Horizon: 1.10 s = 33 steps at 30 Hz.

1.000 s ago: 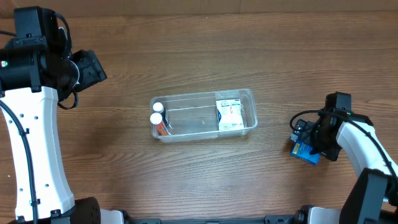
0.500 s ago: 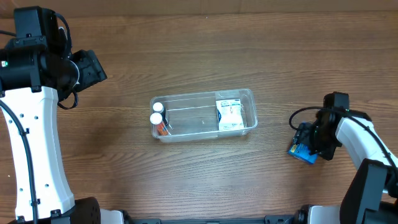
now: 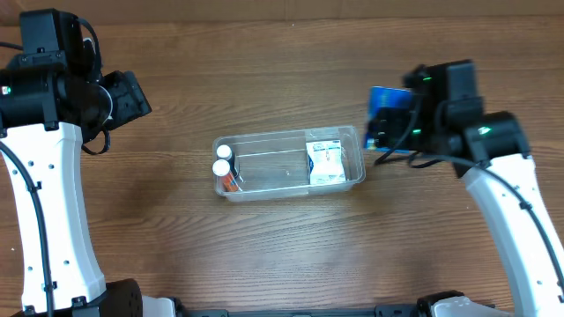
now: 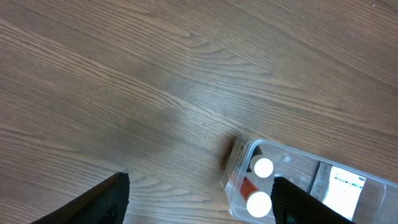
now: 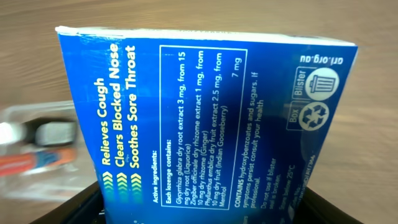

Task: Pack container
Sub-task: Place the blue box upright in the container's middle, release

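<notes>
The right fingers (image 5: 314, 211), clamped on the blue box (image 5: 205, 118), had lifted it off the surface (image 3: 264, 53) and swung it just beyond the right end of the container (image 3: 273, 167), which sat mid-surface; dropping it in looked next. The left fingers (image 4: 106, 199) hung apart, far off.

Looks like a robotics lab: white robot arms (image 3: 53, 202) flank a wood-grain table (image 3: 282, 70)

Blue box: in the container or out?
Out. Overhead shows the blue box in the right gripper, just beyond the container's right end; inside are only two white-capped bottles and a white packet.
</notes>
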Each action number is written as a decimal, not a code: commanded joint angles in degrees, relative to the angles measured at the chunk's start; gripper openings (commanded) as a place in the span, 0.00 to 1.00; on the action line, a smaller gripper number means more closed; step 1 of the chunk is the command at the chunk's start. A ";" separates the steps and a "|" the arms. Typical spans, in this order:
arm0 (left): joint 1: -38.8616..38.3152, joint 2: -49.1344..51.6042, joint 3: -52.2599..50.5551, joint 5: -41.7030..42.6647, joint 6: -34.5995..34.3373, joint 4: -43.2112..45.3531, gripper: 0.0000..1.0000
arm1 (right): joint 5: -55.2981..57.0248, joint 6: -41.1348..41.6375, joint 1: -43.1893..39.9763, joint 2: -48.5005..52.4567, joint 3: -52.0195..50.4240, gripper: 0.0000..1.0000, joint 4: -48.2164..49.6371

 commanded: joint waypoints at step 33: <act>-0.02 0.31 0.33 -0.02 1.53 -0.79 0.75 | 4.61 11.41 25.97 26.16 1.25 0.91 11.13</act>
